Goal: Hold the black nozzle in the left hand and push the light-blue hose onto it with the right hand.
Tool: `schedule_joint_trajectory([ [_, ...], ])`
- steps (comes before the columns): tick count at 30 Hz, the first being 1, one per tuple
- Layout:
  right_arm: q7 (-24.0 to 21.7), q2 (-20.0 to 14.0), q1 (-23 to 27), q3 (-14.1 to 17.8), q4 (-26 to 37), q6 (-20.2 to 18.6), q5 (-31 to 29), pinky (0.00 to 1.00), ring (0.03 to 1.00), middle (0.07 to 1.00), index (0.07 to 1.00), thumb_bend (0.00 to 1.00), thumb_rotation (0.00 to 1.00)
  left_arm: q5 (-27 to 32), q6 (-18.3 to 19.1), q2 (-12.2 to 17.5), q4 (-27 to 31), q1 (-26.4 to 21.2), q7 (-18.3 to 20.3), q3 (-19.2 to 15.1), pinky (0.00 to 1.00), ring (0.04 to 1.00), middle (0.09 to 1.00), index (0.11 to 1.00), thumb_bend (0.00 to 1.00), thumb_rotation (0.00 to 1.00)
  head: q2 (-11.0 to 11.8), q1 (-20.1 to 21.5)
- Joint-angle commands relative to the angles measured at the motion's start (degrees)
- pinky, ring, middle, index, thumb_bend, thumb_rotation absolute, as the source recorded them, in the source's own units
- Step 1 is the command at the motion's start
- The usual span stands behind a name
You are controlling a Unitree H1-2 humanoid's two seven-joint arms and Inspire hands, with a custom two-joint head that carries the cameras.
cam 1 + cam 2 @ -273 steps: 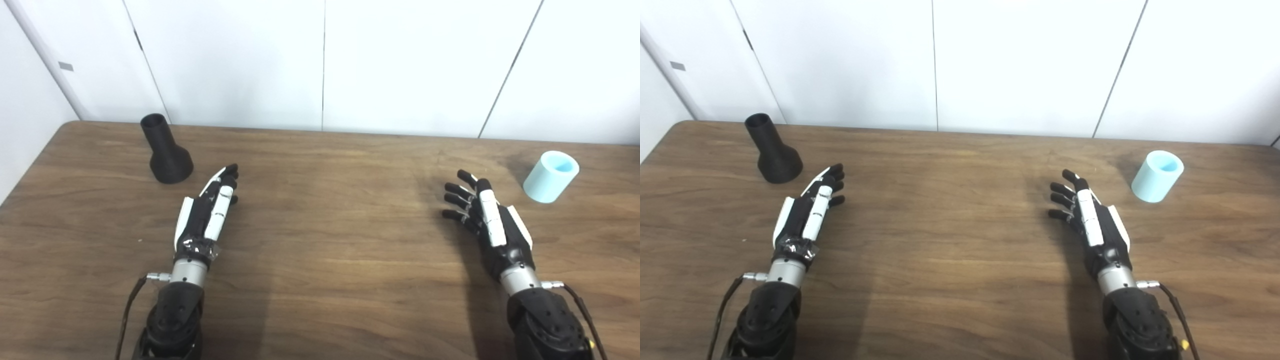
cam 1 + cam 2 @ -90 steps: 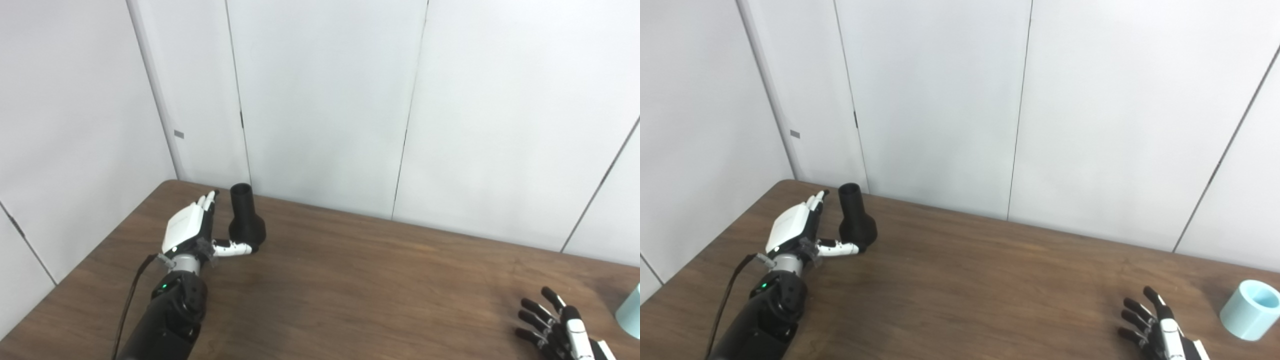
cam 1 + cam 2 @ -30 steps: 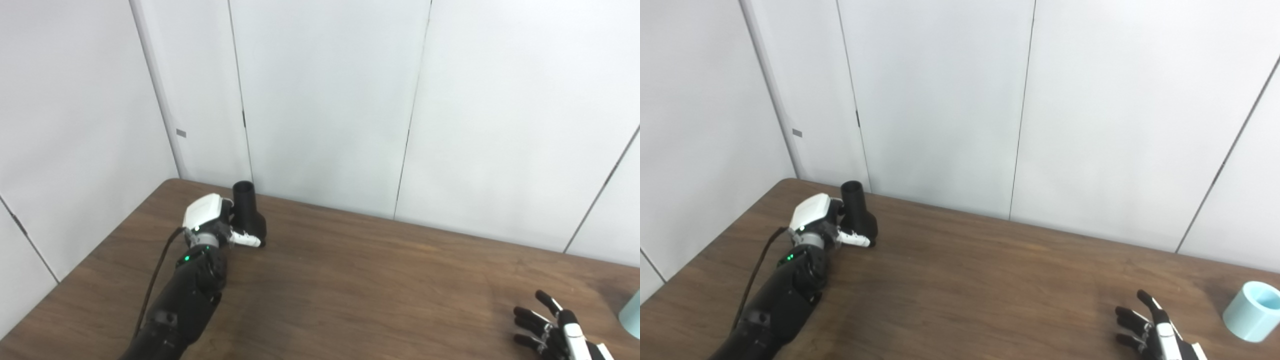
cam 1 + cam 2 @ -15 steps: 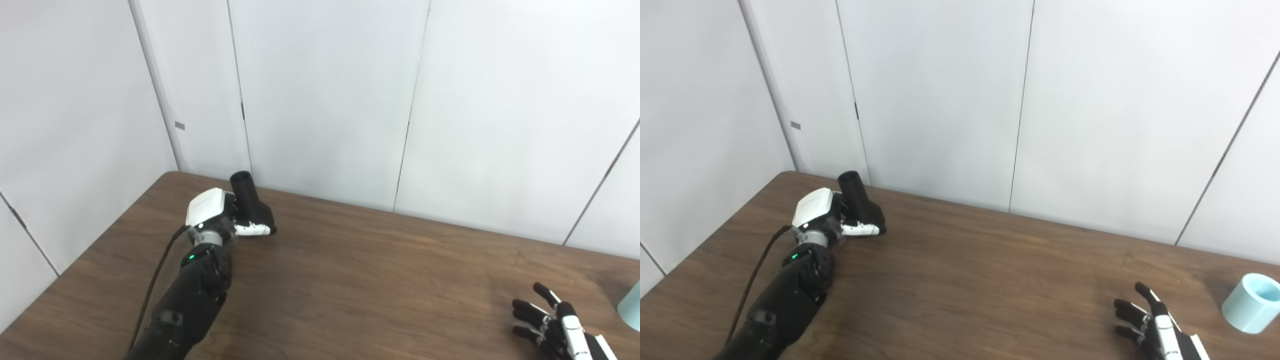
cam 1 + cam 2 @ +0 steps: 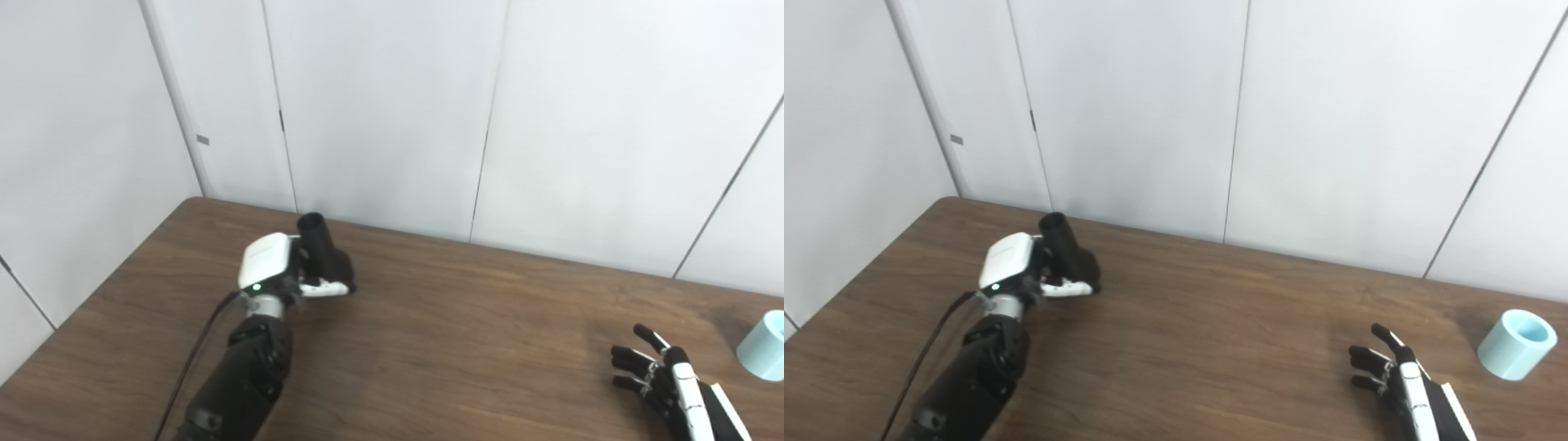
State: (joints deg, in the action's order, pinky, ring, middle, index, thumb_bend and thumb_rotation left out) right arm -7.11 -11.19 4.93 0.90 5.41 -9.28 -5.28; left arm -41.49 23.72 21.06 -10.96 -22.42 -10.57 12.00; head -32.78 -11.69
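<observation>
- The black nozzle is in the grasp of the left hand. It leans a little, with its narrow open end up and toward the wall and its flared base lower, on the side away from the wrist.
- The left hand is closed around the nozzle's flared lower part. Its white back faces up and left, and the thumb lies across the front of the base.
- Whether the nozzle's base touches the table or is just clear of it cannot be told from these views.
- The light-blue hose, a short open tube, sits on the table just beyond and to the outer side of the right hand, near it but not touching. Its open mouth tilts upward.
- The right hand holds nothing. Its dark fingers are spread apart and point mostly left, toward the middle of the table. The hand is low over the wood, well apart from the left hand and the nozzle.
- White wall panels rise behind the far edge of the table, just past the nozzle.
</observation>
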Motion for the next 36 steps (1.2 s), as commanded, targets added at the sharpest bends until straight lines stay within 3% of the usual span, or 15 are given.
schedule_joint_trajectory([
  [1, -0.9, -0.4, 0.1, -1.0, 0.8, -0.1, 0.9, 0.67, 0.759, 0.723, 0.874, 0.38, 1.0, -1.9, -2.3, -0.6, 3.3, -0.4, -1.6, 0.6, 0.96, 0.655, 0.479, 0.495, 0.52, 0.0, -0.2, 0.3],
  [9, -0.5, 0.4, 0.1, -1.8, 1.5, -0.2, 1.9, 0.65, 0.743, 0.701, 0.862, 0.42, 1.0, -5.1, -3.0, -3.3, 10.9, 3.3, 1.1, 4.5, 1.0, 0.657, 0.488, 0.485, 0.52, 0.0, -1.2, 2.9],
  [14, -0.4, 1.3, 0.3, -2.0, 2.6, -2.3, 1.7, 0.65, 0.735, 0.684, 0.862, 0.41, 1.0, -8.2, -2.6, -5.1, 14.6, 5.8, 2.9, 7.0, 1.0, 0.642, 0.479, 0.49, 0.52, 0.0, -2.1, 4.5],
  [23, -0.2, 1.9, 0.7, -2.5, 3.4, -2.7, 2.7, 0.58, 0.685, 0.647, 0.839, 0.44, 1.0, -10.9, -7.3, -6.6, 12.4, 8.9, 1.8, 9.5, 1.0, 0.619, 0.473, 0.493, 0.53, 0.0, -3.8, 6.4],
  [28, -0.3, 2.1, 0.9, -2.4, 3.7, -2.9, 2.4, 0.61, 0.707, 0.685, 0.835, 0.45, 1.0, -11.4, -9.0, -6.7, 10.8, 9.9, 2.6, 10.4, 1.0, 0.621, 0.464, 0.497, 0.52, 0.0, -4.6, 6.9],
  [36, 0.1, 2.1, 0.7, -2.7, 5.8, -5.7, 3.3, 0.62, 0.706, 0.672, 0.819, 0.47, 1.0, -13.5, -11.8, -7.0, 10.2, 11.6, 1.9, 13.0, 1.0, 0.609, 0.448, 0.503, 0.52, 0.0, -5.5, 8.4],
])
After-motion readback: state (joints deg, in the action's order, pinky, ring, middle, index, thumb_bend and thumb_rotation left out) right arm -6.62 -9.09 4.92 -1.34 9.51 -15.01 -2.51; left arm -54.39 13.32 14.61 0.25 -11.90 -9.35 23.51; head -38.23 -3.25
